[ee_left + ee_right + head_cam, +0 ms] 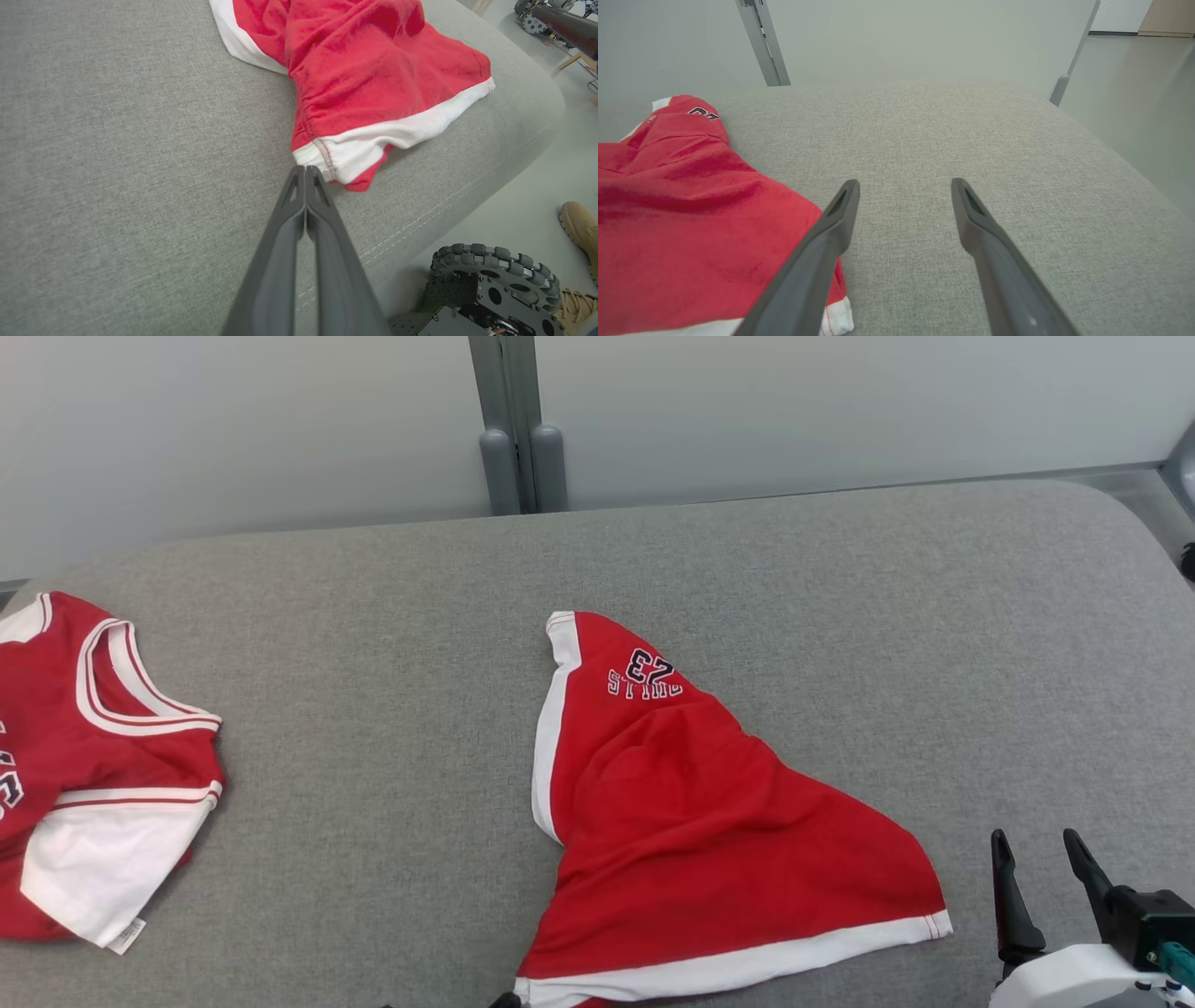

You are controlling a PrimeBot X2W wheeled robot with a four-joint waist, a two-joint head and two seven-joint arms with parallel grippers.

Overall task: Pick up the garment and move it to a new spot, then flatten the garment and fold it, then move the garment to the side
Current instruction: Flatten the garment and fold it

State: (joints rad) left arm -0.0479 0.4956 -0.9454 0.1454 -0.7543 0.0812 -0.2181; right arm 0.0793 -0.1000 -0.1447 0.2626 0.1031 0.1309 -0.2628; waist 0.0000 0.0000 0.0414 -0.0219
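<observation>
The garment (pixel 691 803) is a pair of red shorts with white trim and a "23" print, lying bunched in a rough triangle on the grey padded surface (pixel 373 709). In the left wrist view my left gripper (pixel 304 169) is shut, its tips pinching the near white hem corner of the garment (pixel 373 70), and the cloth's creases run toward that corner. My right gripper (pixel 1036 849) stands open just right of the garment's right hem corner, low over the padding. Its fingers (pixel 840 210) are apart with bare padding between them, and the garment (pixel 668 224) lies beside the left finger.
A red and white jersey (pixel 84 756) lies at the surface's left edge. Grey posts (pixel 518 457) stand against the wall behind. Below the rounded front edge are the robot's wheel (pixel 495 275) and a person's tan boot (pixel 579 228) on the floor.
</observation>
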